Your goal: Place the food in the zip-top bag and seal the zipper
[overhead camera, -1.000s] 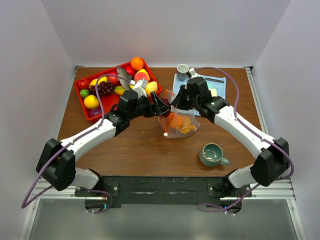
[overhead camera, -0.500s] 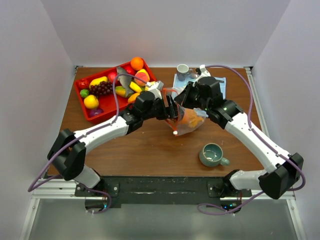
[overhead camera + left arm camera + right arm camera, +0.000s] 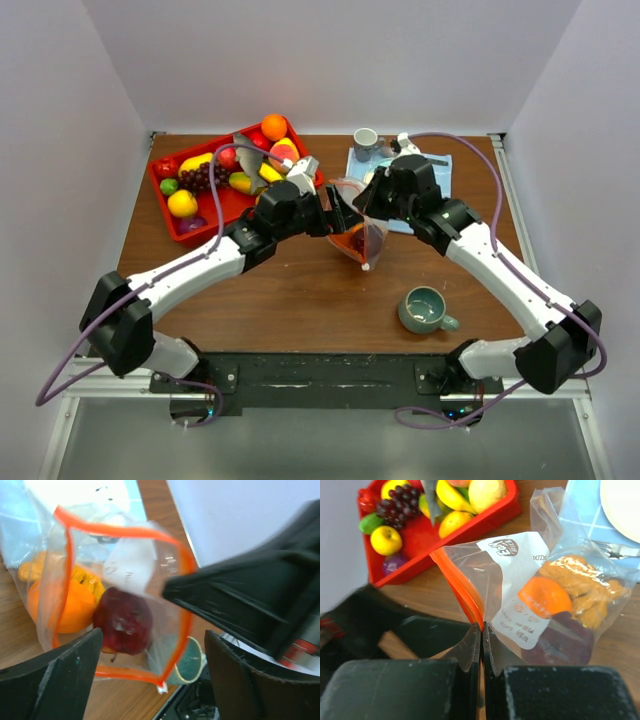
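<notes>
Because the bag (image 3: 520,580) looks limp and slippery, grip its stiffer zipper strip (image 3: 457,587), where the right claw (image 3: 481,640) is pinched shut, while the left claw (image 3: 152,642) gapes empty.

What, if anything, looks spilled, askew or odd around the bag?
Nothing has spilled. The right claw holds the zip-top bag by one side of its orange zipper, so the mouth gapes, unsealed. The left claw is open at the mouth. Much food sits in the red tray.
</notes>
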{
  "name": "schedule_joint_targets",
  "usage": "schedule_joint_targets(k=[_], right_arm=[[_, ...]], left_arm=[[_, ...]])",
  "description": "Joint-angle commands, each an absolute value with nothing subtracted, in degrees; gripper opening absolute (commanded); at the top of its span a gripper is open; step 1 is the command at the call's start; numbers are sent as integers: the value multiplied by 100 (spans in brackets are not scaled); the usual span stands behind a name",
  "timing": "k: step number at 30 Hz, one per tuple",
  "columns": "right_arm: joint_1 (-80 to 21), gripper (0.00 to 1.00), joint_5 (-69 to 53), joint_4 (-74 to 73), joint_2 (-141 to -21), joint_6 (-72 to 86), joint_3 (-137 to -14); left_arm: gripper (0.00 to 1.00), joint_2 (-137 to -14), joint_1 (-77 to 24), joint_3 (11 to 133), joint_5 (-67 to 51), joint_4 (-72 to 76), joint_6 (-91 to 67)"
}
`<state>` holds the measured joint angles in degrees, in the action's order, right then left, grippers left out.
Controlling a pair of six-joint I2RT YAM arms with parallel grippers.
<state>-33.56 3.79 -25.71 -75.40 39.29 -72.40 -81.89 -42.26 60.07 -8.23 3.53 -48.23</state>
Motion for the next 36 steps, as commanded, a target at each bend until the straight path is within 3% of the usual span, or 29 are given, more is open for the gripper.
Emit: schedule_joint_targets(k=[1,5,8,12,17,21,27,33,36], right_arm=[[-2674,0,116,-2821,-7646,3770,-7471],[-2951,0,-307,-2715,-7751,3797,-7654],[-3516,0,210,-3164,-7814,3517,-8147],[-2595,0,97,-3287,-7699,3489,-8262],[-3006,0,436,-3594,-7622,3261,-8385],[-2558,0,728,-3778,-7199,3077,-8287],[-2566,0,554,-4069,-7216,2936,-8465],[-2566,0,554,-4148,-7347,2865,-8464],[-2566,0,527,-4078,-7462,2874,-8525]], left_arm=[[81,-7673,-3982,6029,-1115,641,-4702],[74,-7488,-3561,6056,-1073,476,-4588],[68,-7523,-3437,6213,-898,64,-4256],[68,-7576,-3305,6451,373,-623,-3745],[68,-8364,-2691,7214,1378,-939,-3148],[76,-9200,-2330,7838,1486,-765,-2822],[98,-10835,-2118,9655,1704,-826,-2189],[100,-12241,-2057,11089,1995,-1457,-1986],[99,-12515,-2057,11014,2178,-1556,-2083]])
